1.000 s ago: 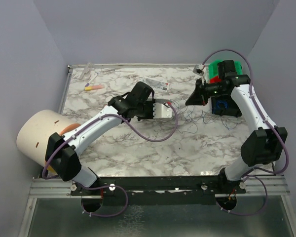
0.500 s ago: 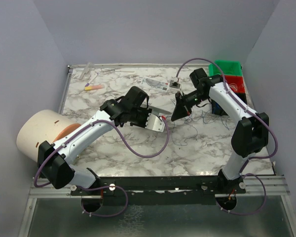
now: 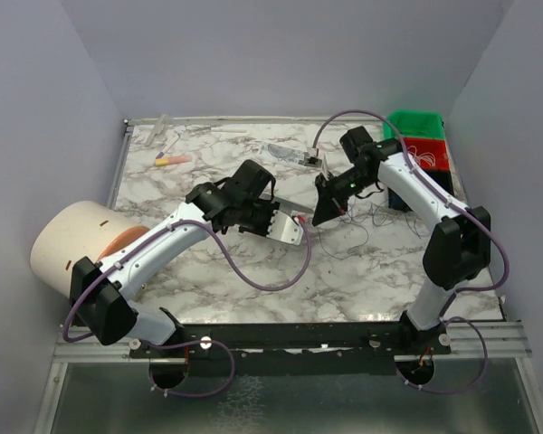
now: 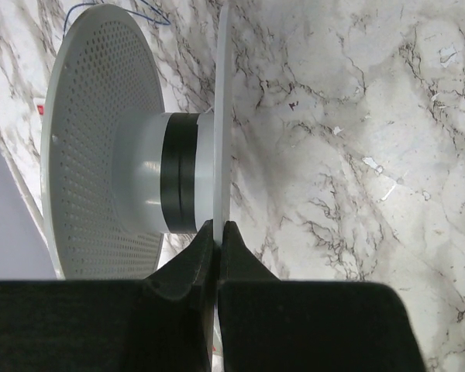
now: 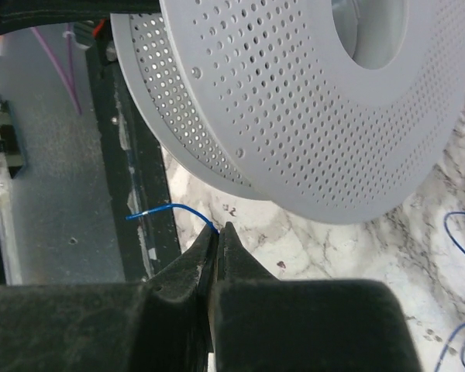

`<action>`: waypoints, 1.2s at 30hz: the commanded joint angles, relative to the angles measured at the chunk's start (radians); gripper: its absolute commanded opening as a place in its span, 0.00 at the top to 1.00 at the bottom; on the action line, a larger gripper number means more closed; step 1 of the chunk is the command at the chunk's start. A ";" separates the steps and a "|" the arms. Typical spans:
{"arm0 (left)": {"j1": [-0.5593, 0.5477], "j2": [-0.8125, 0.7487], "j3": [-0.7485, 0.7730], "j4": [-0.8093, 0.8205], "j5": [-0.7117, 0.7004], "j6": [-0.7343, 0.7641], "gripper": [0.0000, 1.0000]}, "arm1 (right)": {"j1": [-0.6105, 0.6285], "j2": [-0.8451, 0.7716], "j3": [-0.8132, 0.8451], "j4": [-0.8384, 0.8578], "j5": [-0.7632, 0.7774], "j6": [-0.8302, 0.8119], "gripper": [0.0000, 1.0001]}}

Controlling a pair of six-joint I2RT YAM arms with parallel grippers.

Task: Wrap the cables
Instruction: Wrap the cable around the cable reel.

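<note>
A grey spool (image 4: 101, 139) with perforated flanges hangs over the marble table, and my left gripper (image 4: 218, 225) is shut on the edge of one thin flange (image 4: 223, 116). From above, the left gripper (image 3: 276, 220) holds the spool (image 3: 291, 228) at mid-table. My right gripper (image 3: 319, 215) is just right of it, shut on the end of a thin blue cable (image 5: 167, 209). In the right wrist view the spool (image 5: 310, 101) fills the space above the right gripper (image 5: 217, 227). The rest of the cable lies in loose squiggles (image 3: 362, 221) on the table.
Green (image 3: 416, 122) and red (image 3: 427, 154) bins stand at the back right. A cream cylinder (image 3: 68, 249) sits off the table's left edge. A small orange item (image 3: 172, 160) and a flat label packet (image 3: 285, 154) lie near the back.
The right arm has swung left from the bins to the spool, its gripper staying shut. The left gripper with the spool has shifted slightly left and nearer.
</note>
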 commanded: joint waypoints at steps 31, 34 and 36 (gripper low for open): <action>0.007 0.063 0.093 0.064 0.082 -0.226 1.00 | 0.144 -0.159 -0.186 0.318 0.495 0.018 1.00; 0.006 0.063 0.090 0.064 0.090 -0.227 1.00 | 0.145 -0.152 -0.187 0.326 0.507 0.026 0.99; 0.006 0.064 0.090 0.065 0.090 -0.230 1.00 | 0.147 -0.149 -0.187 0.322 0.501 0.024 0.99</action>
